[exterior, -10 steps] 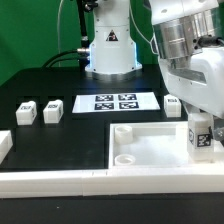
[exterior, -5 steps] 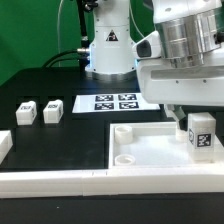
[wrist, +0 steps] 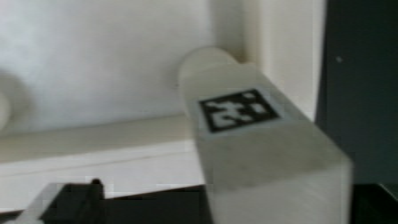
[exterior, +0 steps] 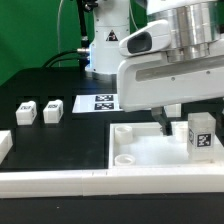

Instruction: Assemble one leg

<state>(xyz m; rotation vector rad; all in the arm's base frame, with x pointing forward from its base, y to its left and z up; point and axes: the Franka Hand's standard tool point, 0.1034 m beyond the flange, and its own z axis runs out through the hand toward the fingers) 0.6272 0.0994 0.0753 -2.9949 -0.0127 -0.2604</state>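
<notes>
One leg [exterior: 203, 133], a white post with its tag facing the camera, stands upright at the right corner of the large white square panel [exterior: 150, 172]. My gripper [exterior: 180, 124] hangs low over that corner. One dark finger [exterior: 160, 122] shows to the exterior view's left of the leg, apart from it. The other finger is hidden. In the wrist view the leg [wrist: 258, 140] fills the middle, and one finger [wrist: 75, 200] stands well clear of it. The jaws are open and hold nothing.
Two more legs [exterior: 27, 110] [exterior: 52, 109] stand on the black table at the exterior view's left, and a white block [exterior: 4, 143] lies at the left edge. The marker board [exterior: 103, 102] lies behind, partly hidden by my hand. A white rail [exterior: 60, 183] runs along the front.
My gripper let go of the leg. The hand turned and swung toward the exterior view's left. The leg stays upright in the panel corner.
</notes>
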